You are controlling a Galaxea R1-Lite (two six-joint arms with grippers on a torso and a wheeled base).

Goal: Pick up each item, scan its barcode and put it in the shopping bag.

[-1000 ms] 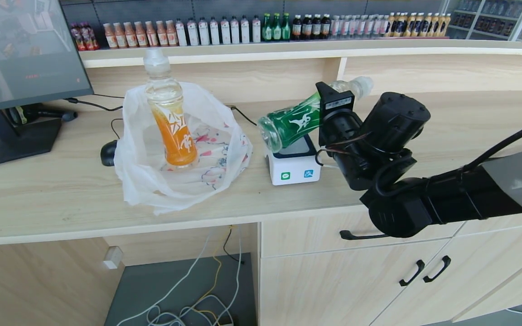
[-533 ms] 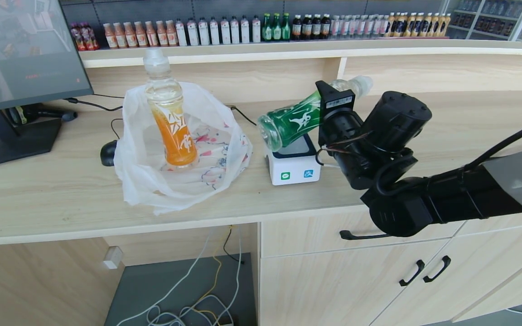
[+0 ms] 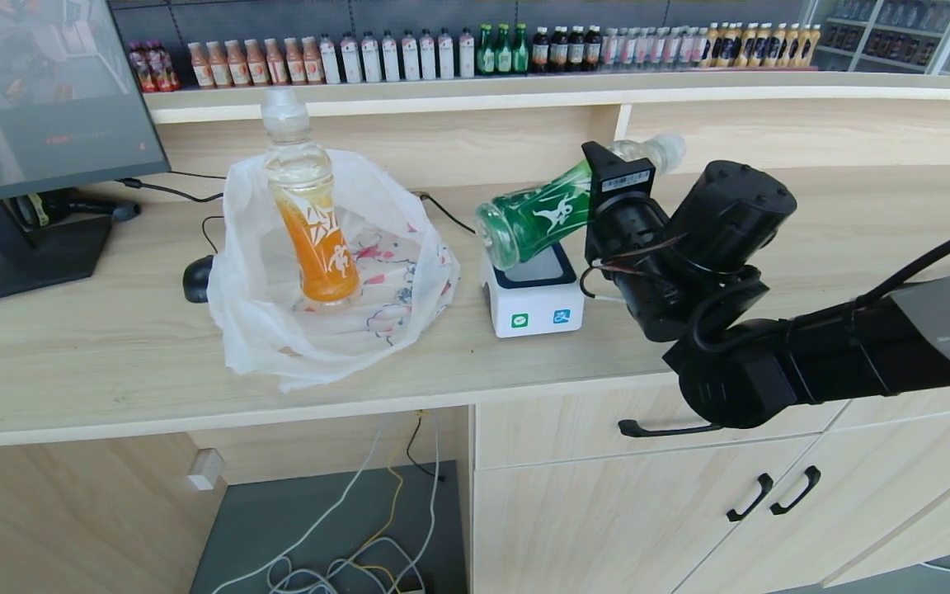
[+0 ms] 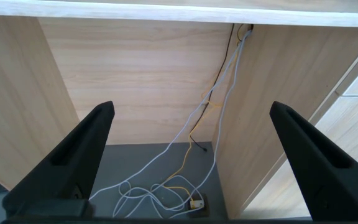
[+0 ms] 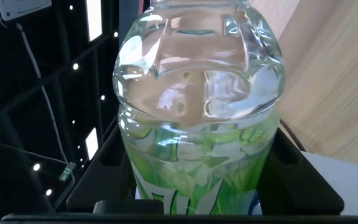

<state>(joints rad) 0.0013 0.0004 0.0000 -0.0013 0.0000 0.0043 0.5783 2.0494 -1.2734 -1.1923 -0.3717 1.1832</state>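
While left gripper (image 4: 191,111) hangs low under counter (image 3: 71,363), fingers spread wide, nothing between them, right gripper (image 3: 607,191) has fingers clamped on green bottle (image 3: 537,216) near shoulder. Bottle tilted, base lower, just above scanner (image 3: 534,309); contact unclear. Seems filled: my guess fairly heavy, long end levering on grip. Plastic stiff, smooth, label slick, could swivel or slip; waist better hold. Farther left: shopping bag (image 3: 409,272), thin, floppy, mouth open, orange bottle (image 3: 314,231) upright inside.

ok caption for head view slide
Checkout: right tool holds green bottle tilted over scanner; orange bottle stands in bag
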